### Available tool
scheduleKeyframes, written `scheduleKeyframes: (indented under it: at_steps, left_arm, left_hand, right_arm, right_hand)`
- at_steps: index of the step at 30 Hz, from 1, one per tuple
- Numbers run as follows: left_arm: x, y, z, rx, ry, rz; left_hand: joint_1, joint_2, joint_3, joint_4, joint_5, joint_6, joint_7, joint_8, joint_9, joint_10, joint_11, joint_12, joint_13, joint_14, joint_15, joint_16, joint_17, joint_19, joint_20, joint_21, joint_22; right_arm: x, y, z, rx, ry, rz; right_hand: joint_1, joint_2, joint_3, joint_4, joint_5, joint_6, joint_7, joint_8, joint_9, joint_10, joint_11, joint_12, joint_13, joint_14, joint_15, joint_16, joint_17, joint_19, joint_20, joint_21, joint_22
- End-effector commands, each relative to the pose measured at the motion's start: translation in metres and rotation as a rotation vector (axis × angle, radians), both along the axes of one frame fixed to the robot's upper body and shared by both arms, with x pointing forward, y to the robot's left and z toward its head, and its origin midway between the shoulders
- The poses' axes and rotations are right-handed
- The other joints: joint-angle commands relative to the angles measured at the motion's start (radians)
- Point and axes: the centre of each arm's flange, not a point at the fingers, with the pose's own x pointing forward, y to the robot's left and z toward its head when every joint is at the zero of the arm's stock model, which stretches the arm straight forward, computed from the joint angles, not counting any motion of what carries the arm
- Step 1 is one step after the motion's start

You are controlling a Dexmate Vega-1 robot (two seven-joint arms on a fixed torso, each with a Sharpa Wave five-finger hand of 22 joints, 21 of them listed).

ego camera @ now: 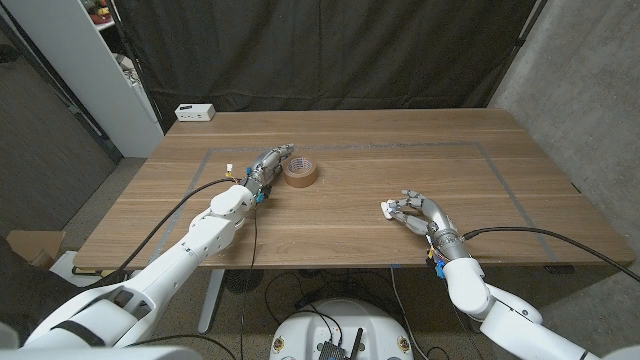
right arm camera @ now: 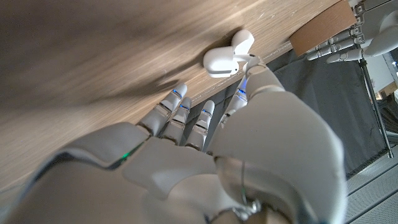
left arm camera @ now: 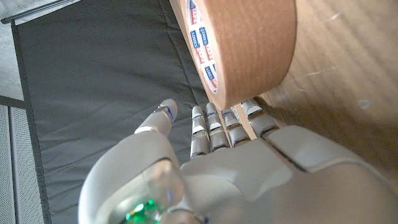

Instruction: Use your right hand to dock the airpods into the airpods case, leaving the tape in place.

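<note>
Case, small white rounded plastic (ego camera: 388,209), lid up, at my right hand's (ego camera: 425,219) fingertips, unheld, fingers apart | left hand (ego camera: 268,167) spread, touching brown tape roll (ego camera: 300,172) at its 9 o'clock.

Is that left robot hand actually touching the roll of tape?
Touching. In the left wrist view the left robot hand's fingertips press against the tape roll, no gap visible.

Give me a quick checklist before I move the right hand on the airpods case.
1. Right hand at the airpods case: ok, fingers reach it.
2. Case firmly held: cannot tell.
3. Case lid open: ok, it looks hinged open.
4. Airpods located: cannot tell.
5. Tape apart from the right hand: ok.
6. Left hand off the tape: not ok, its fingers lie against the roll.
</note>
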Motion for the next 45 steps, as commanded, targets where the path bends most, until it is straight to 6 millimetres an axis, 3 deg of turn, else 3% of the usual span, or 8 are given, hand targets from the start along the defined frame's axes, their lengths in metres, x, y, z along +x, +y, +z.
scheduleKeyframes:
  at_steps: [1, 16, 27, 35, 41, 43, 45]
  left_arm:
    - [-0.001, -0.001, -0.001, 0.003, 0.003, -0.001]
    - [0.002, 0.000, -0.001, 0.004, 0.012, 0.002]
    - [0.004, 0.000, -0.001, 0.007, 0.018, 0.002]
    - [0.003, -0.003, -0.002, 0.007, 0.016, -0.005]
    - [0.004, -0.006, -0.001, 0.008, 0.014, -0.009]
    - [0.004, -0.007, -0.001, 0.008, 0.013, -0.008]
    - [0.005, -0.007, 0.000, 0.008, 0.010, -0.012]
  left_hand:
    - [0.004, -0.002, 0.002, -0.003, 0.006, 0.006, -0.002, 0.005, 0.003, 0.007, -0.003, 0.001, 0.001, 0.003, -0.003, 0.001, 0.003, 0.003, 0.003, -0.003, 0.001]
    - [0.008, -0.003, 0.002, -0.007, 0.006, 0.002, -0.003, 0.003, 0.003, 0.007, -0.004, 0.001, 0.002, 0.003, -0.003, 0.001, 0.002, 0.004, 0.005, -0.003, 0.001]
    - [0.014, -0.003, 0.001, -0.013, 0.006, 0.001, -0.006, 0.003, 0.003, 0.004, -0.003, 0.000, 0.002, 0.002, -0.004, 0.000, 0.002, 0.004, 0.006, -0.002, 0.001]
    - [0.018, -0.003, 0.001, -0.016, 0.007, 0.001, -0.008, 0.003, 0.003, 0.005, -0.002, 0.000, 0.002, 0.002, -0.004, 0.000, 0.001, 0.005, 0.006, -0.002, 0.001]
    - [0.022, -0.003, 0.001, -0.020, 0.007, 0.002, -0.013, 0.003, 0.002, 0.007, -0.003, 0.001, 0.002, 0.002, -0.004, 0.000, 0.001, 0.006, 0.006, -0.002, 0.001]
    - [0.023, -0.003, 0.001, -0.021, 0.008, 0.002, -0.013, 0.003, 0.002, 0.007, 0.000, 0.001, 0.002, 0.002, -0.004, 0.000, 0.001, 0.007, 0.007, -0.002, 0.001]
    - [0.025, -0.004, 0.001, -0.022, 0.008, 0.001, -0.012, 0.003, 0.002, 0.007, -0.001, 0.001, 0.002, 0.002, -0.004, 0.000, 0.001, 0.007, 0.008, -0.001, 0.001]
  right_arm:
    - [-0.001, -0.004, -0.002, -0.012, 0.000, -0.015]
    - [0.003, -0.003, -0.002, -0.018, 0.017, -0.028]
    - [0.001, -0.003, -0.003, -0.015, 0.022, -0.024]
    - [-0.003, -0.007, -0.003, -0.020, 0.007, -0.011]
    - [-0.007, -0.008, -0.004, -0.012, -0.008, 0.006]
    - [-0.008, -0.007, -0.003, -0.006, -0.013, 0.008]
    - [-0.009, -0.005, -0.001, 0.007, -0.020, 0.002]
  right_hand:
    - [0.007, 0.006, 0.004, -0.003, -0.001, 0.002, -0.007, 0.006, 0.006, 0.004, -0.007, 0.006, 0.003, 0.007, -0.161, 0.004, 0.002, 0.003, -0.007, 0.004, -0.001]
    - [0.008, 0.008, 0.007, -0.003, -0.004, -0.047, 0.009, -0.012, 0.008, -0.018, 0.009, 0.000, 0.004, 0.004, -0.156, 0.004, 0.003, 0.001, -0.008, 0.003, -0.001]
    - [0.007, 0.005, 0.010, -0.003, -0.004, -0.069, 0.005, -0.018, 0.011, -0.030, 0.012, -0.002, 0.004, 0.001, -0.154, 0.002, 0.004, 0.000, -0.008, 0.003, -0.001]
    - [0.006, 0.001, 0.017, -0.004, -0.003, -0.138, -0.006, -0.042, 0.013, -0.059, 0.011, -0.007, 0.006, -0.002, -0.155, 0.002, 0.011, 0.000, -0.009, 0.003, -0.001]
    - [0.003, -0.006, 0.028, -0.004, 0.000, -0.252, -0.016, -0.072, 0.016, -0.112, 0.021, -0.012, 0.011, -0.025, -0.150, -0.003, 0.023, -0.008, 0.000, 0.001, -0.001]
    - [0.002, -0.007, 0.028, -0.003, 0.000, -0.257, -0.019, -0.071, 0.017, -0.119, 0.022, -0.013, 0.012, -0.026, -0.148, -0.003, 0.024, -0.009, 0.002, 0.000, -0.001]
    - [-0.019, -0.011, 0.023, 0.007, -0.003, -0.295, -0.018, -0.078, 0.014, -0.137, 0.028, -0.011, 0.014, -0.034, -0.143, -0.001, 0.032, -0.014, 0.006, 0.000, 0.000]
